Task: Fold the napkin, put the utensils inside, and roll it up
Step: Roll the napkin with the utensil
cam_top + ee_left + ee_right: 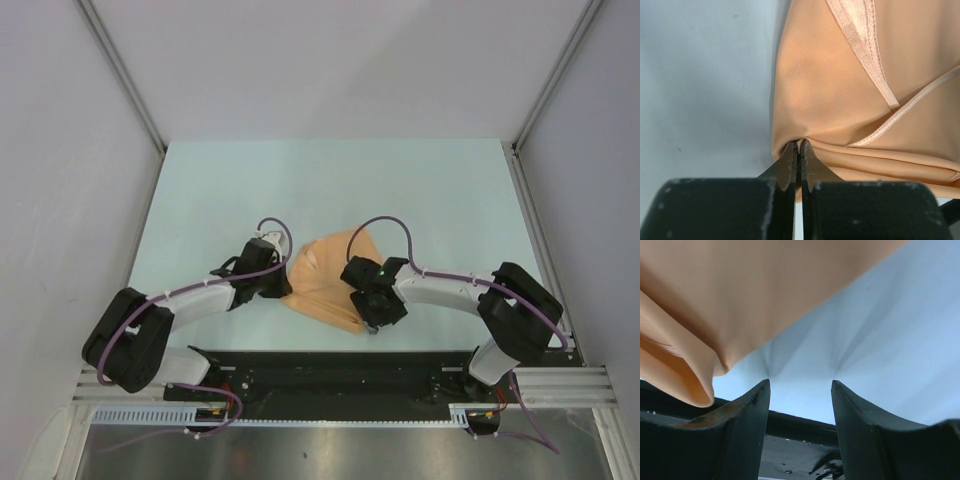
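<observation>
The peach-orange napkin (322, 272) lies bunched and partly folded on the table between the two arms. My left gripper (289, 289) is at its left edge. In the left wrist view that gripper (799, 142) is shut, its tips pinching a fold of the napkin (830, 95) whose hemmed edges cross above. My right gripper (373, 326) is at the cloth's near right corner, pointing almost straight down at the table. There it (800, 382) stands open with only bare table between the fingers; the napkin (740, 295) hangs just to the upper left. The utensils are out of view.
The pale blue-green table (250, 190) is walled by grey panels at the left, right and back. A black rail (330, 365) runs along the near edge a little nearer than my right gripper, seen as the rail (800, 422) past the table's rim.
</observation>
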